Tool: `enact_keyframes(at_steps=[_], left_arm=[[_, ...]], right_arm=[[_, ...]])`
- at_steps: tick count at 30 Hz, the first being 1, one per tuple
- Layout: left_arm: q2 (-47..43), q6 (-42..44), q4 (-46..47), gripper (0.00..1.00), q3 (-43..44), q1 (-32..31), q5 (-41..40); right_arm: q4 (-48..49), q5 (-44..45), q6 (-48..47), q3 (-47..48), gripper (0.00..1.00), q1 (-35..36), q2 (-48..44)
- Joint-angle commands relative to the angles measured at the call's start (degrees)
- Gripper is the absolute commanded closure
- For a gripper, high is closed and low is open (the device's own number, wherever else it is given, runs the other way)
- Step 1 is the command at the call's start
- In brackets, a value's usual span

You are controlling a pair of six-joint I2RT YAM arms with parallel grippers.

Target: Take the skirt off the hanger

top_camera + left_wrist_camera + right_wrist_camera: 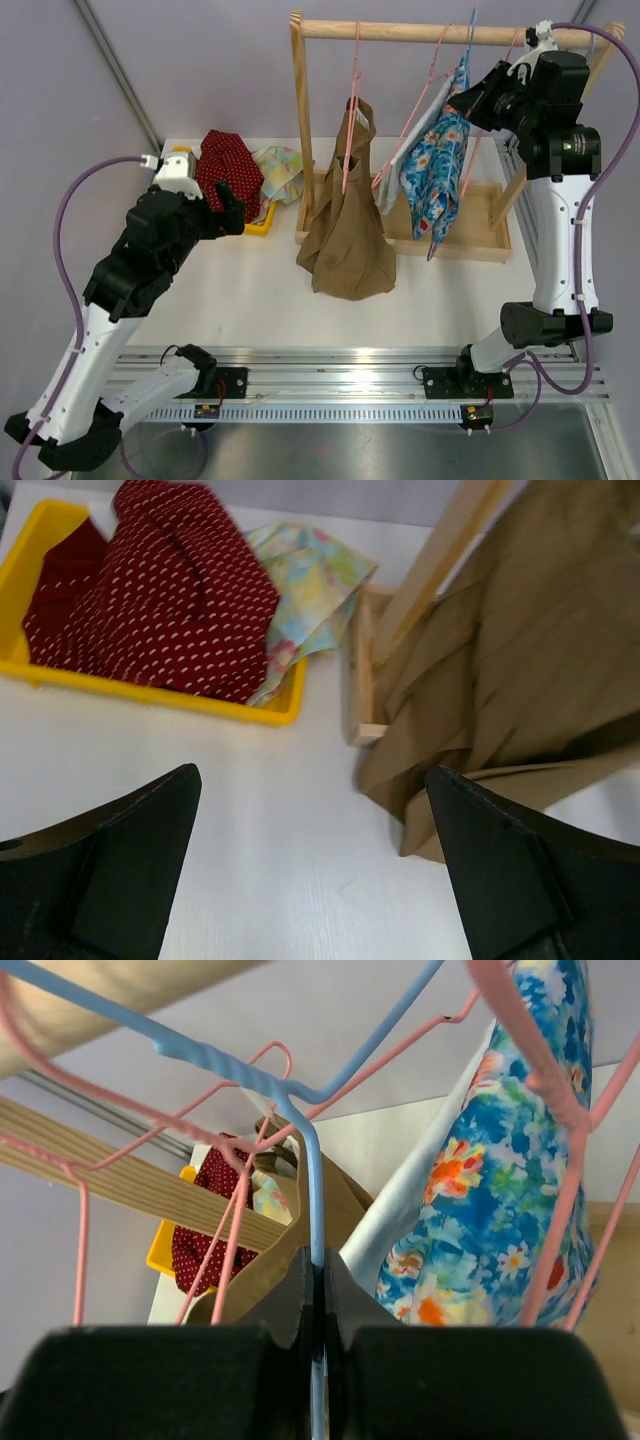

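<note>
A blue floral skirt [435, 170] hangs from a blue wire hanger [468, 40] on the wooden rack's top rail [400, 31]. My right gripper [472, 100] is up beside it, shut on the blue hanger's wire [312, 1190]; in the right wrist view the jaws [319, 1260] pinch the wire, with the floral skirt [500, 1190] just to the right. My left gripper [232, 210] hovers high over the table, open and empty [311, 775], left of a tan garment [520, 670].
The tan garment [347, 230] hangs on a pink hanger [352, 120], its hem on the table. A pale grey garment [410, 150] hangs between it and the skirt. A yellow bin [258, 228] holds a red dotted cloth [228, 165] and a pastel cloth [280, 168].
</note>
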Motion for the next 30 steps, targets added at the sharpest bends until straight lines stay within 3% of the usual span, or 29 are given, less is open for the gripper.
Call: enact_keyframes(at_steps=[1,5,13,22,30], left_arm=[[5.6,4.1,4.0,0.01,10.6,-12.3,-4.4],[15.3,7.9,6.1,0.01,21.4,-24.2,-7.1],[28.9,11.5,22.9,0.01,27.1,-35.3,8.4],[39.2,10.8,30.1,0.01,31.8,-37.0,17.4],[42.8,10.8,32.1,0.01,31.8,-37.2,14.4]], right_arm=[[-1.5,1.4,-1.3,7.4,1.0,-0.1,-1.6],[-1.8,-0.2,0.1,5.2,1.0,-0.1,-5.8],[-3.4,-9.0,2.3,-4.1,1.0,0.0,-16.7],[-3.9,-17.7,6.3,-9.2,1.0,-0.1,-25.7],[-5.1,-21.1,8.6,-8.6,1.0,0.0,-29.3]])
